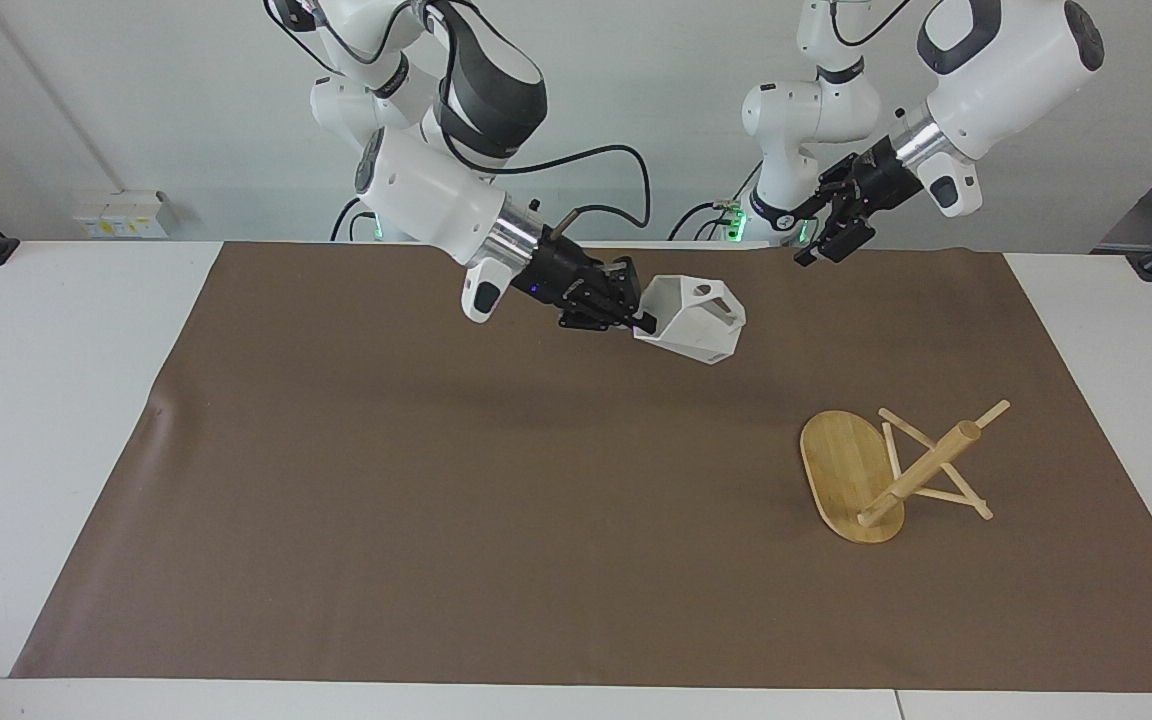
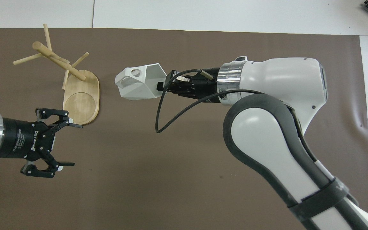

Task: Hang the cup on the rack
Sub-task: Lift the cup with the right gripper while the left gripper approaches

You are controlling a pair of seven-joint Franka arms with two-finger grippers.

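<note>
1. Overhead view showed the right claw [image 2: 161, 85] clamped on the cup's [image 2: 139, 82] rim, holding it tipped in the air over the brown mat [image 2: 184, 159], near the rack [image 2: 72, 83].
2. The rack stood toward the left arm's end of the surface [image 1: 56, 400], its post upright, pegs clear of the mat.
3. The left claw [image 2: 67, 145] hung empty, fingers spread wide, over the mat.
4. Facing view alone showed both claws well above the mat; nothing stood between cup and rack.
</note>
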